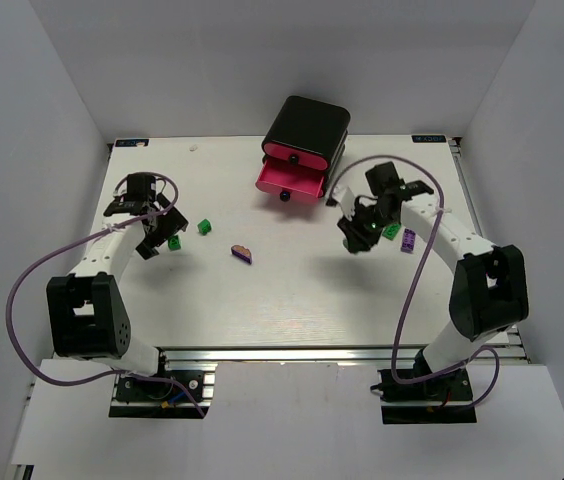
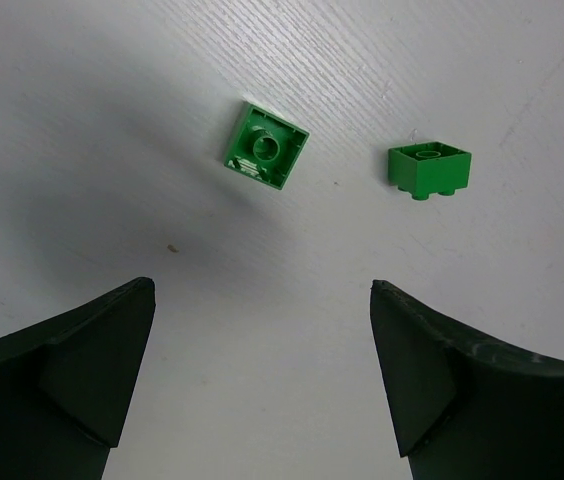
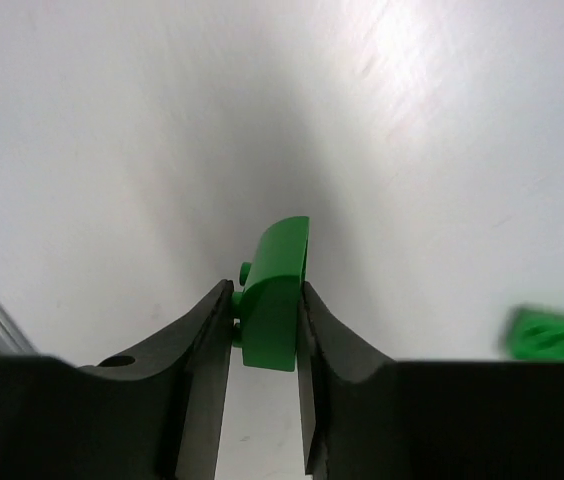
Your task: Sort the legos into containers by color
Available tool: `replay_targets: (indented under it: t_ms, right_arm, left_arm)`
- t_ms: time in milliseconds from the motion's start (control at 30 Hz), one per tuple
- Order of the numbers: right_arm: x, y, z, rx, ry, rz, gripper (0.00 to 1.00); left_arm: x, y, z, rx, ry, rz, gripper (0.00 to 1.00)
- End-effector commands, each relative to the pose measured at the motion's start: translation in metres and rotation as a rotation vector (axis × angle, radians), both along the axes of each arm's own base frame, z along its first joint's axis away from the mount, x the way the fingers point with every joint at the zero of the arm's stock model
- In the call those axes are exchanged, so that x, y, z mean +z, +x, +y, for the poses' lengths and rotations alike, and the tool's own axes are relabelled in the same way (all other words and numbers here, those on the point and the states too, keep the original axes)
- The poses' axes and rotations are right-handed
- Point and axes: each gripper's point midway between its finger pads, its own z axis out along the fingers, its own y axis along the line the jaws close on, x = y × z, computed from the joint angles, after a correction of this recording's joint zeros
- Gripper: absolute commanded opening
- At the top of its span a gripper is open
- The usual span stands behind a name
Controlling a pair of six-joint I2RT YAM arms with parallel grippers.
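Observation:
My right gripper [image 1: 356,238] [image 3: 265,292] is shut on a bright green lego [image 3: 274,298] and holds it above the white table, right of the containers. The containers are a black box [image 1: 307,122] with pink drawers; one drawer [image 1: 290,181] is pulled open. My left gripper [image 1: 161,232] [image 2: 262,335] is open and empty, just short of two bright green legos [image 2: 266,147] [image 2: 429,168], which also show in the top view [image 1: 174,241] [image 1: 204,227]. A purple and tan toy lies mid-table.
A green lego [image 1: 392,231] and a purple lego [image 1: 408,240] lie by my right arm; the green one shows blurred in the right wrist view [image 3: 554,335]. White walls enclose the table on three sides.

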Motion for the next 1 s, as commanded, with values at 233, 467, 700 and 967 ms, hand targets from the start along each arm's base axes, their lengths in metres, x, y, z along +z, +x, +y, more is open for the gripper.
replay_targets:
  t_ms: [233,467,700,967]
  right_arm:
    - [0.137,0.159,0.107,0.007,0.296,-0.453,0.02]
    - [0.129,0.216,0.144,-0.027,0.261,-0.525,0.08]
    - [0.104,0.225,0.145,-0.047,0.206,-0.526,0.47]
    - [0.120,0.215,0.145,-0.053,0.237,-0.510,0.60]
  left_arm:
    - [0.007,0.009,0.009,0.073,-0.105,-0.034,0.98]
    - [0.006,0.003,0.014,0.089,-0.113,-0.041,0.98]
    - [0.005,0.006,0.014,0.089,-0.118,-0.043,0.98]
    - [-0.010,0.010,0.015,0.088,-0.111,-0.012,0.97]
